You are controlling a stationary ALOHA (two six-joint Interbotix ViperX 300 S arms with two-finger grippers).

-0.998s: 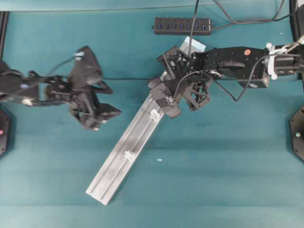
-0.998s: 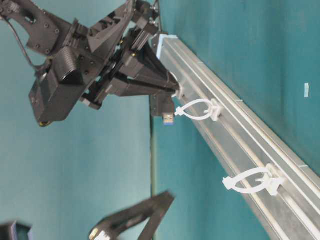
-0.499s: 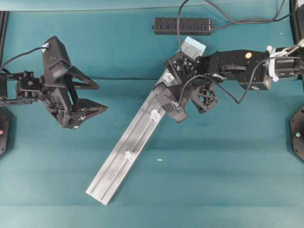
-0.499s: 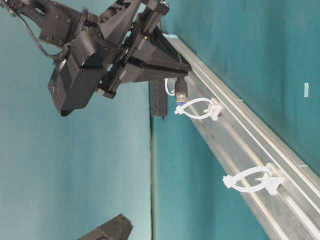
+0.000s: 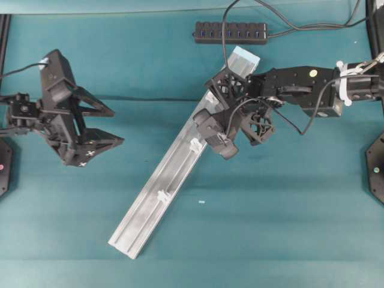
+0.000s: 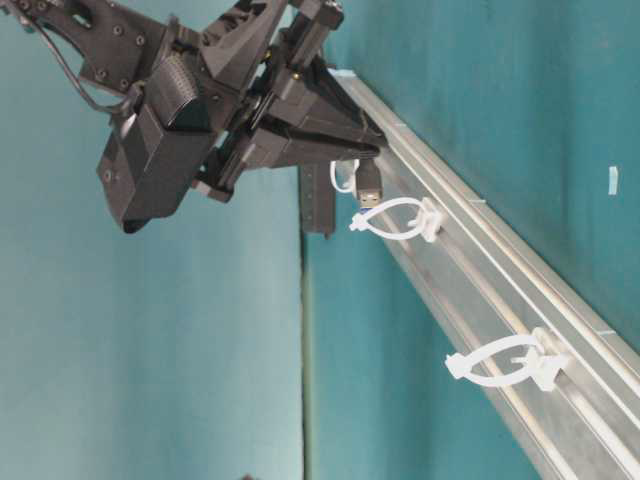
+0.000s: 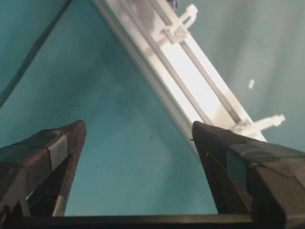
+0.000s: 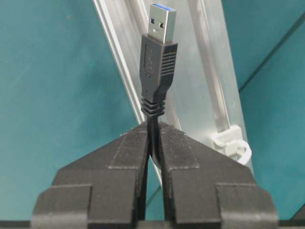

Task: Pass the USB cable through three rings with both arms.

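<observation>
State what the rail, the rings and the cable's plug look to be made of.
Rail: brushed silver metal, likely aluminium; grooved, matte sheen. Rings: white, slightly translucent plastic loops. USB cable plug: matte black moulded plastic, ribbed collar, shiny metal tip, blue insert.

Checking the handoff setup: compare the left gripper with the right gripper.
The left gripper stands wide open and empty; the right gripper is shut on the USB cable. The left hangs off to the side of the rail; the right sits over it near a ring. Both are black.
</observation>
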